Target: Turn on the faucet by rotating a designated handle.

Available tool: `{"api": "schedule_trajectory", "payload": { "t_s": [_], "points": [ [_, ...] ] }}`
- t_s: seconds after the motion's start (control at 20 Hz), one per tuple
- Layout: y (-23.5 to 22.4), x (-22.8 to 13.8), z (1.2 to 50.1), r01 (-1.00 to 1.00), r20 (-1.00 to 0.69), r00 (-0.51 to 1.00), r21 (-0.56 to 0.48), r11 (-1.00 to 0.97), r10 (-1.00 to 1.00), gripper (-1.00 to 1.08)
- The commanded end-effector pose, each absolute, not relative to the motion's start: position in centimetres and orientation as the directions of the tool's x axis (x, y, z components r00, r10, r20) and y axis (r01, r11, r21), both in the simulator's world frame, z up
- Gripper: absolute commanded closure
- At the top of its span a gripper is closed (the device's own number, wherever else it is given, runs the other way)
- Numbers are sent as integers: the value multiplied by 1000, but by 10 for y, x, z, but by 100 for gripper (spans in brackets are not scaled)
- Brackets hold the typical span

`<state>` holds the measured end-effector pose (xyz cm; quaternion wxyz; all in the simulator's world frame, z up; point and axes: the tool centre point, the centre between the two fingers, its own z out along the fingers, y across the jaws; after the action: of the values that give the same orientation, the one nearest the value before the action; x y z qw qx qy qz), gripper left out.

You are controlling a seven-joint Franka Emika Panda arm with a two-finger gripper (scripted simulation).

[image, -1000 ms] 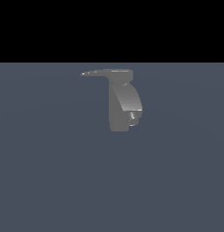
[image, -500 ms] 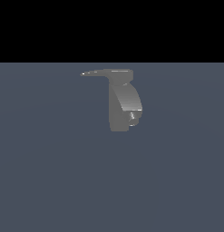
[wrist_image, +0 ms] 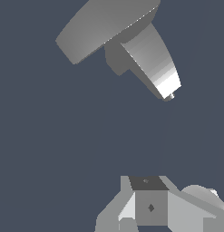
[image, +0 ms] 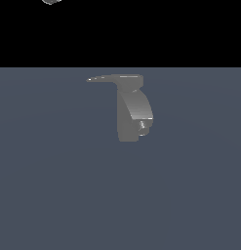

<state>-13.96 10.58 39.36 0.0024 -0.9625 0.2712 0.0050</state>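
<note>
The grey faucet stands upright on the blue-grey floor, its thick curved body ending in a small spout opening on the exterior view's right. The handle, a thin flat lever, runs from the top cap towards the exterior view's left and tapers to a narrow tip. In the wrist view the faucet is seen from above, with the handle as a broad flat grey surface. My gripper shows only partly at the picture's edge, well apart from the faucet and touching nothing. Its fingers are not plain enough to judge.
Flat blue-grey floor surrounds the faucet, with black background beyond its far edge. A small pale grey piece pokes in at the upper edge of the exterior view, far above the handle's tip.
The small pale grey piece has come into sight at the upper edge of the exterior view. The faucet and its handle have not moved.
</note>
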Motion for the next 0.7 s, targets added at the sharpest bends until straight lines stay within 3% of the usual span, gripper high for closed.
{"api": "schedule_trajectory", "payload": {
  "t_s": [0.0,0.65],
  "points": [
    [113,-127,386,-566,-11,824,-3,-824,-566,108],
    [135,-58,347,-759,-12,651,-5,-651,-759,108]
  ]
}}
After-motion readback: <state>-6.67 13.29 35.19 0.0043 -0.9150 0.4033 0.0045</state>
